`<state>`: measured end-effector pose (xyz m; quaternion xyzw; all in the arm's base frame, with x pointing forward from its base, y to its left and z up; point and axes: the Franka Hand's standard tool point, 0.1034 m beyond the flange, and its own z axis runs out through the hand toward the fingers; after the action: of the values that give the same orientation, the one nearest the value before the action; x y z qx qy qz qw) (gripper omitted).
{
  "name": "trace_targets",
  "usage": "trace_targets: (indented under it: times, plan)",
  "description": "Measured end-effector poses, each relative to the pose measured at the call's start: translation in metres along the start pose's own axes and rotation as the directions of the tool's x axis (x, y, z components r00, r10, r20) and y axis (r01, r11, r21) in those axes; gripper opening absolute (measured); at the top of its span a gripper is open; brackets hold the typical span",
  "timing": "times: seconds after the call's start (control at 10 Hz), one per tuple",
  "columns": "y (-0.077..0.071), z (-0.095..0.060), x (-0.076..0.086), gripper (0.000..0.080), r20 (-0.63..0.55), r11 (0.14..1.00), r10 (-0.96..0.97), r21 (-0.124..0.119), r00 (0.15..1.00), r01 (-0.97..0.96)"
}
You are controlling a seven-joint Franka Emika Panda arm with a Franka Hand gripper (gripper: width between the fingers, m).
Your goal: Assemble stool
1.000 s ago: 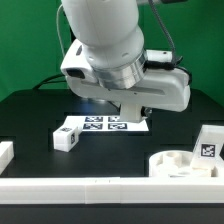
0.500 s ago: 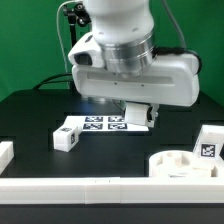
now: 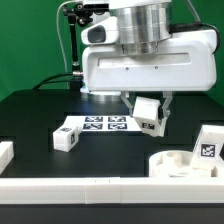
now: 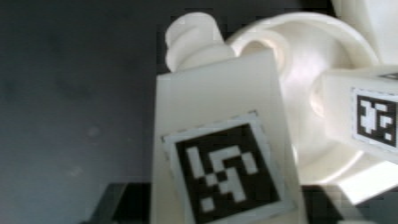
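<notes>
White plastic leg [image 3: 148,114] is pinched between the half-closed jaws, held clear above the black desk [image 3: 30,115] with its tag tilted. Below the jaws and off to one side lies the round seat [image 3: 178,163], a second leg [image 3: 208,143] close against it. A third leg [image 3: 67,138] rests farther from the jaws, beside the marker board [image 3: 100,124].

White tagged leg [image 3: 148,113] aloft, tilted, seat [image 3: 185,163] flat
</notes>
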<state>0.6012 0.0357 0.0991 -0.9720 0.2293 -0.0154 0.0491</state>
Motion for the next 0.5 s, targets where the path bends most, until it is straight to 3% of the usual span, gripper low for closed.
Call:
trace_targets:
  times: [0.5]
  plan:
    - [-0.030,-0.014,0.021,0.0325,-0.305,0.996,-0.064,0.043,0.950,0.081]
